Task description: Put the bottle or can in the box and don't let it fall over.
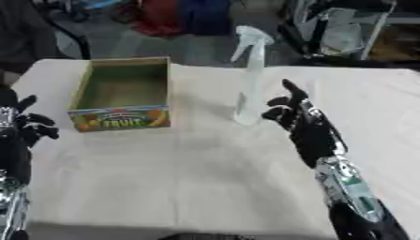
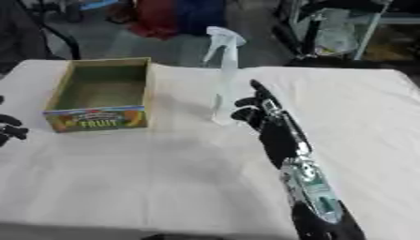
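A tall clear spray bottle (image 1: 250, 75) stands upright on the white-clothed table (image 1: 197, 168), a little right of the box. The box (image 1: 123, 93) is an open cardboard tray with "FRUIT" printed on its front, and nothing shows inside it. My right hand (image 1: 299, 119) is just right of the bottle's body, fingers spread and relaxed, close to the bottle but apart from it. At the left edge my left hand (image 1: 20, 129) rests idle, fingers relaxed and roughly level, holding nothing.
Beyond the table's far edge are chair legs, a metal rack (image 1: 344, 33) and red and blue bags (image 1: 180, 16) on the floor. Bare cloth stretches in front of the box and the bottle.
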